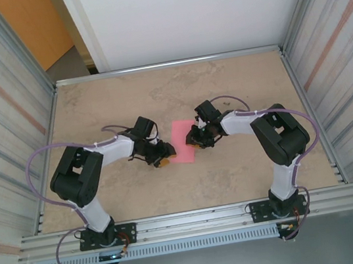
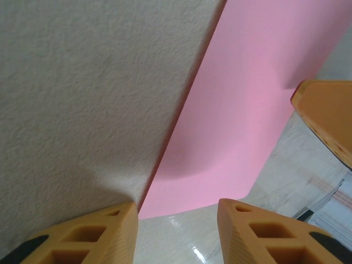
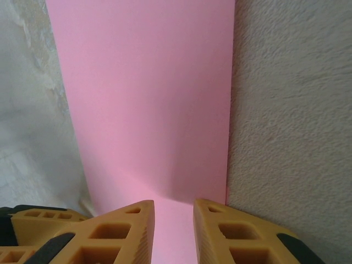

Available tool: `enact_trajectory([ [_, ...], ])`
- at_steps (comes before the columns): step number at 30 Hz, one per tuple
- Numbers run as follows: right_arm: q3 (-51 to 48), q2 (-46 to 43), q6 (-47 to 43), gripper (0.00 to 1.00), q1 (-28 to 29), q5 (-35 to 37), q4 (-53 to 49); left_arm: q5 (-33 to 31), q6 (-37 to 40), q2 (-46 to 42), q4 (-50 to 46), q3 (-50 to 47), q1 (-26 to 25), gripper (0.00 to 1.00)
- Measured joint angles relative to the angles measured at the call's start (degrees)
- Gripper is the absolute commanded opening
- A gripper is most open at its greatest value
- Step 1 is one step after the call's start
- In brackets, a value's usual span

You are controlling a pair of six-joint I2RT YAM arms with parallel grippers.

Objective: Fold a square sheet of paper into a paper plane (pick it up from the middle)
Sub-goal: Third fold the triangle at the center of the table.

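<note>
At mid-table, the square sheet of paper (image 1: pixel 181 138) lies between them — left tool (image 2: pixel 173 213) parted wide, right tool (image 3: pixel 171 208) narrowly.

From my end: square sheet of paper (image 1: pixel 182 141) lies on table (image 1: pixel 236 176), about mid-table. Left gripper (image 1: pixel 165 155) sits at sheet's near-left corner, right gripper (image 1: pixel 195 142) at its right edge, sheet between them. Left wrist cam: sheet ahead and right of left gripper (image 2: pixel 176 212), right gripper's finger (image 2: pixel 324 115) across sheet's far side. Right wrist cam: sheet straight ahead of right gripper (image 3: pixel 173 206), spreading left; bare table to right.
</note>
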Motion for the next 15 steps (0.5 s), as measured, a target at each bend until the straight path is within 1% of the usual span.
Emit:
enact_trajectory([
  [12,-0.9,0.0,0.0,0.26,-0.7,-1.4,1.3,0.1,1.8,1.3,-1.8,2.2,-0.4,0.45],
  [15,-0.9,0.0,0.0,0.26,-0.7,-1.4,1.3,-1.2,3.3,1.3,-3.3,3.4,-0.6,0.45],
])
